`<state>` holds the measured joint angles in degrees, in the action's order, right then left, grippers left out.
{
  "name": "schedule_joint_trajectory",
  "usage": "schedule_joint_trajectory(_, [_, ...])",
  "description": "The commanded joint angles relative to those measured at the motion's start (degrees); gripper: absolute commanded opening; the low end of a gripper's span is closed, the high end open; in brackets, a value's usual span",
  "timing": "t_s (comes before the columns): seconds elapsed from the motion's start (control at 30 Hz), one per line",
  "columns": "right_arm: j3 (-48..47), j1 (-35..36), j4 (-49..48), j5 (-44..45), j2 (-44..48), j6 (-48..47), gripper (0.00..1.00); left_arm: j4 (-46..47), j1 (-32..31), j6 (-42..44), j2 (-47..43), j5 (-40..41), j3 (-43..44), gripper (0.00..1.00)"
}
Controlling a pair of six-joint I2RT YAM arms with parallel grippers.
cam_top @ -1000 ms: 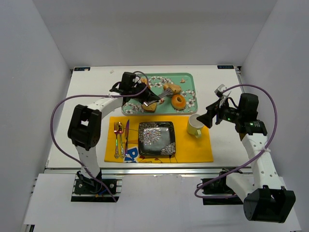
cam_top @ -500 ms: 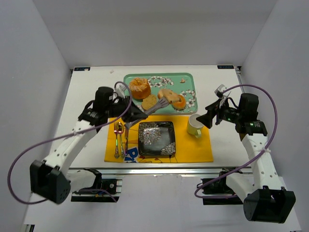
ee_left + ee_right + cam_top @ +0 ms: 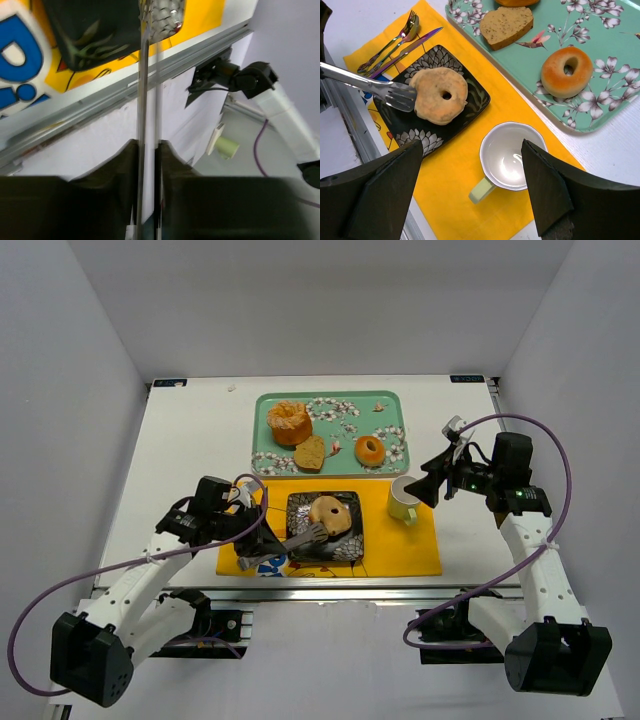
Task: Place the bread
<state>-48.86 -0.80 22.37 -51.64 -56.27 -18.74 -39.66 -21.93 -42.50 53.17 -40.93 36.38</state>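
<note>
The bread, a pale bagel (image 3: 329, 514), lies on the black flowered plate (image 3: 345, 546) on the yellow mat. It also shows in the right wrist view (image 3: 440, 95), lying flat on the plate (image 3: 422, 139). My left gripper (image 3: 258, 540) is shut on metal tongs (image 3: 305, 536), whose tips touch the bagel's left edge (image 3: 395, 95). In the left wrist view the tongs (image 3: 147, 90) run straight out from the shut gripper (image 3: 148, 146). My right gripper (image 3: 427, 487) is open and empty above the mug, and its own view shows it (image 3: 470, 150) apart from the mug.
A green flowered tray (image 3: 385, 402) at the back holds a bundt cake (image 3: 290, 422), a bread slice (image 3: 310, 452) and a glazed donut (image 3: 371, 450). A pale green mug (image 3: 403, 500) stands on the mat right of the plate. Cutlery (image 3: 395, 42) lies left of the plate.
My left arm has swung from the tray toward the near edge and brought the bagel in the tongs onto the black plate. The right arm has not moved.
</note>
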Motion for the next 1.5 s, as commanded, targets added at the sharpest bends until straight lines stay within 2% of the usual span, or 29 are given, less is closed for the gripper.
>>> schedule_joint_trajectory(0.0, [-1.85,-0.34,0.04,-1.8,0.37,-1.21,0.84,-0.76,-0.04,4.52,-0.08,-0.91,0.35,0.36])
schedule_joint_trajectory(0.07, [-1.76,-0.34,0.13,-1.8,0.46,-1.12,0.84,-4.45,-0.04,5.84,-0.43,-0.04,1.41,0.51])
schedule_joint_trajectory(0.1, [-1.76,-0.34,0.04,-1.71,0.46,-1.03,0.85,-5.68,-0.04,6.89,-0.69,0.32,2.37,0.53])
schedule_joint_trajectory(0.27, [-1.33,-0.34,0.04,-1.89,0.81,-0.33,0.85,-11.05,-0.04,7.61,-2.8,1.63,4.13,0.55])
schedule_joint_trajectory(0.5, [-1.5,-0.34,0.48,-1.71,0.55,-0.95,0.85,-17.99,-0.04,5.68,-7.55,4.89,11.77,0.54])
schedule_joint_trajectory(0.63, [-1.59,-0.34,-0.13,-1.89,0.2,-0.77,0.85,-17.65,-0.04,3.13,-8.52,6.29,15.82,0.53])
schedule_joint_trajectory(0.73, [-1.59,-0.34,-0.31,-2.06,0.02,-0.77,0.84,-14.06,0.05,0.59,-6.07,8.75,17.06,0.52])
schedule_joint_trajectory(0.87, [-1.5,-0.34,-0.75,-2.5,0.02,-0.77,0.84,-3.08,2.76,-2.67,1.57,9.11,16.52,0.5])
schedule_joint_trajectory(1.0, [-1.5,-0.34,-1.27,-2.59,0.11,-0.95,0.85,2.03,12.15,-2.06,11.07,6.83,18.02,0.48])
schedule_joint_trajectory(1.1, [-0.62,-0.34,-3.03,-2.85,0.28,0.19,0.85,4.32,15.94,-0.39,15.99,6.39,18.9,0.48])
schedule_joint_trajectory(1.27, [0.34,-0.34,-4.88,-2.94,0.11,2.13,0.85,9.94,16.75,-0.12,23.28,3.06,20.22,0.48])
schedule_joint_trajectory(1.47, [0.96,-0.34,-4.44,-2.33,0.11,1.52,0.85,12.15,16.92,-0.39,28.57,1.64,22.59,0.48])
